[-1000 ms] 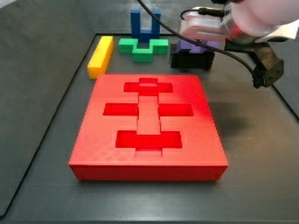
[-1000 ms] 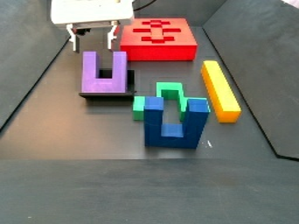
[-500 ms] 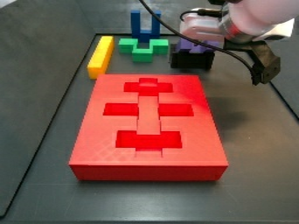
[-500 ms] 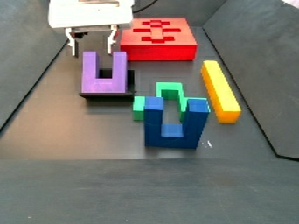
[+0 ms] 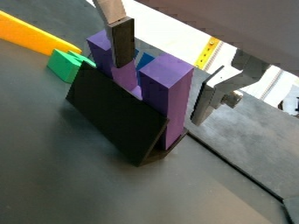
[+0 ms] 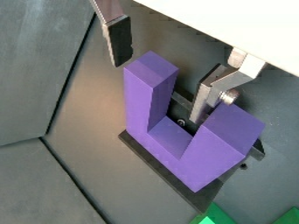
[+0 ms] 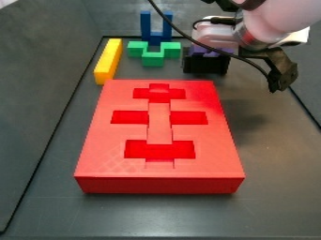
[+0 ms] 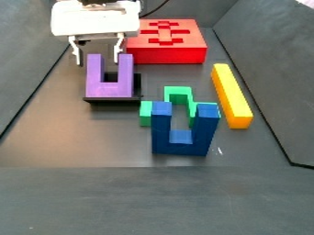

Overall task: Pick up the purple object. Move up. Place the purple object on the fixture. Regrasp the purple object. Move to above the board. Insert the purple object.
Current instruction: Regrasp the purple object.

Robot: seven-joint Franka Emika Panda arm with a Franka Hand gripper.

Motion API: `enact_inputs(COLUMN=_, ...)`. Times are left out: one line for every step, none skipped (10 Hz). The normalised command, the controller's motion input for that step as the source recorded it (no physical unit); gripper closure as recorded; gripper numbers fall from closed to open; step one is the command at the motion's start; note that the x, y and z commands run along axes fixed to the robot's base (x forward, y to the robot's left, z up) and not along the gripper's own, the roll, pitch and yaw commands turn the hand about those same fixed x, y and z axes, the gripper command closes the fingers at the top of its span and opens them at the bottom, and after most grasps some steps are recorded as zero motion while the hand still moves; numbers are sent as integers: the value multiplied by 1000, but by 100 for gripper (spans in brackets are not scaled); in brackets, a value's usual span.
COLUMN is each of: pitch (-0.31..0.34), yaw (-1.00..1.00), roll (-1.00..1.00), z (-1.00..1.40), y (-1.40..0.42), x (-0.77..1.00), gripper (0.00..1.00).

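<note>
The purple object (image 8: 108,78) stands prongs-up on the dark fixture (image 8: 112,99), beside the red board (image 8: 172,39). My gripper (image 8: 98,46) hovers open just over it. Both wrist views show one purple prong (image 6: 149,87) between my two fingers (image 6: 117,39), with gaps on each side and no contact. The purple object (image 5: 163,83) sits behind the fixture's dark face (image 5: 111,118). In a side view the gripper (image 7: 211,42) covers most of the piece above the fixture (image 7: 205,65), behind the board (image 7: 157,122).
A blue two-pronged piece (image 8: 182,124) stands against a green block (image 8: 172,99) close to the fixture. A yellow bar (image 8: 230,92) lies beside them. Dark tray walls rise along both sides of the floor (image 8: 73,184).
The gripper has shifted slightly over the purple object and stays open. The purple object has not moved on the fixture.
</note>
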Motion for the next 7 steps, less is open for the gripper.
enact_inputs(pitch=89, yaw=154, roll=-57, z=0, y=31, x=254, gripper=0)
enact_inputs(pitch=37, yaw=54, roll=-49, z=0, y=3, x=140, gripper=0)
enact_inputs(pitch=0, yaw=43, roll=-20, z=0, y=0, x=54, gripper=0)
enact_inputs(pitch=0, yaw=14, roll=-6, z=0, y=20, x=51, gripper=0)
enact_inputs(pitch=37, yaw=0, roll=-54, z=0, y=129, x=74, gripper=0)
enact_inputs(pitch=26, yaw=0, roll=0, z=-14, y=120, x=51, gripper=0)
enact_inputs(pitch=26, yaw=0, roll=0, z=-9, y=14, x=60, gripper=0)
